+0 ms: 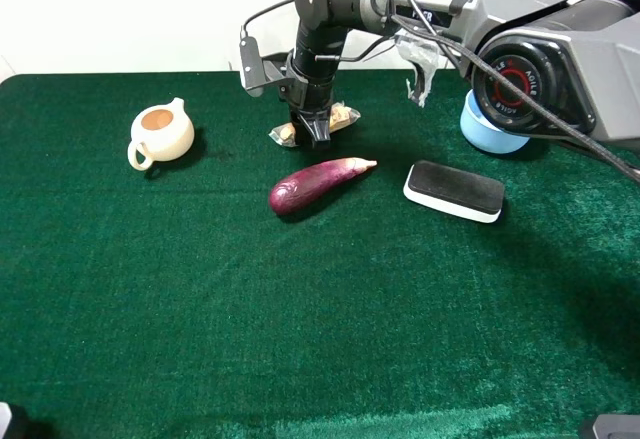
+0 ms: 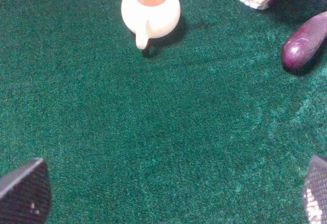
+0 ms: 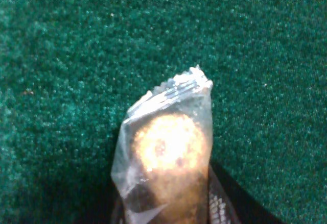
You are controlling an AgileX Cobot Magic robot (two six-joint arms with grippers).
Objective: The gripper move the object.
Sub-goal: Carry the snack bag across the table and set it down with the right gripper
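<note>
A green felt table [image 1: 300, 339] carries a cream teapot [image 1: 160, 134] at the far left, a snack packet [image 1: 344, 115] far centre, a purple eggplant [image 1: 315, 185] just nearer, a board eraser [image 1: 453, 191] to the right, and a blue bowl [image 1: 487, 131] beyond it.

We hold our bulky grey-and-black right arm [image 1: 520, 19] outstretched, wrist bent down, its black two-fingered claw [image 1: 316, 135] pinched on a clear crinkly snack packet [image 1: 343, 115]. Our left black claw [image 2: 171, 191] gapes wide.
</note>
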